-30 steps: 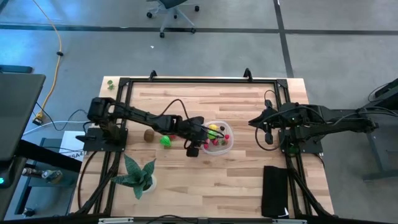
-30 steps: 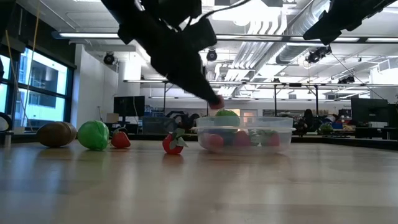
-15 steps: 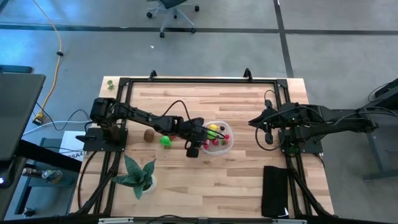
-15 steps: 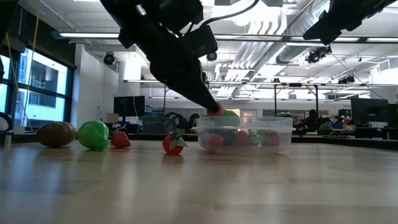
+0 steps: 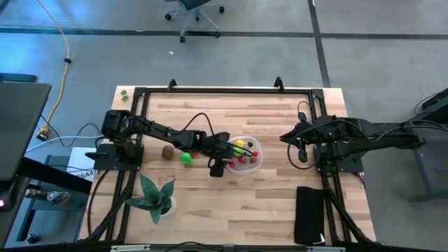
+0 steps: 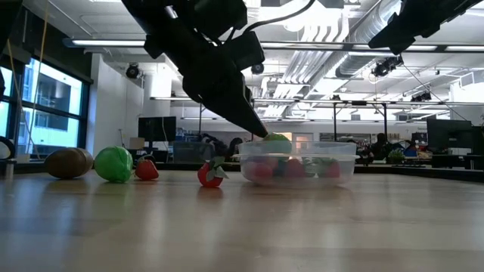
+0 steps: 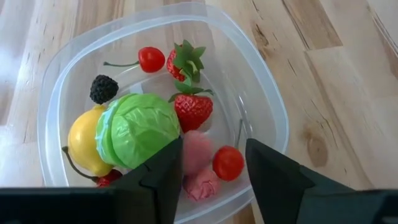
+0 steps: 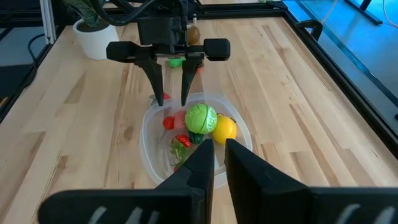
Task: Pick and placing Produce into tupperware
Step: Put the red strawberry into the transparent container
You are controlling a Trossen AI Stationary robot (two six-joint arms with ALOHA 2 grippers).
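The clear tupperware (image 5: 260, 157) (image 7: 273, 112) stands mid-table. It holds a green cabbage (image 7: 140, 127), a yellow lemon (image 7: 84, 143), a blackberry, a cherry, strawberries (image 7: 193, 109), a tomato and pink pieces (image 7: 202, 182). My left gripper (image 7: 214, 168) (image 5: 233, 152) (image 8: 171, 94) hangs open over the container's left side, slanting down; a blurred pink piece shows just below its fingers. More produce lies on the table left of the container: a brown kiwi (image 6: 68, 162), a green ball (image 6: 113, 164) and two red pieces (image 6: 211, 174). My right gripper (image 8: 217, 155) (image 5: 301, 145) waits near the right edge, fingers close together.
A spiky potted plant (image 5: 155, 199) stands near the table's near-left corner. A black pad (image 5: 310, 213) lies at the near-right. Black frame rails (image 5: 224, 89) run around the table's edges. A small green piece (image 5: 124, 93) sits outside the far-left corner of the frame.
My left gripper has sunk a little toward the tupperware's rim. The pink piece that showed at its fingertips a second ago in the low view no longer shows there.
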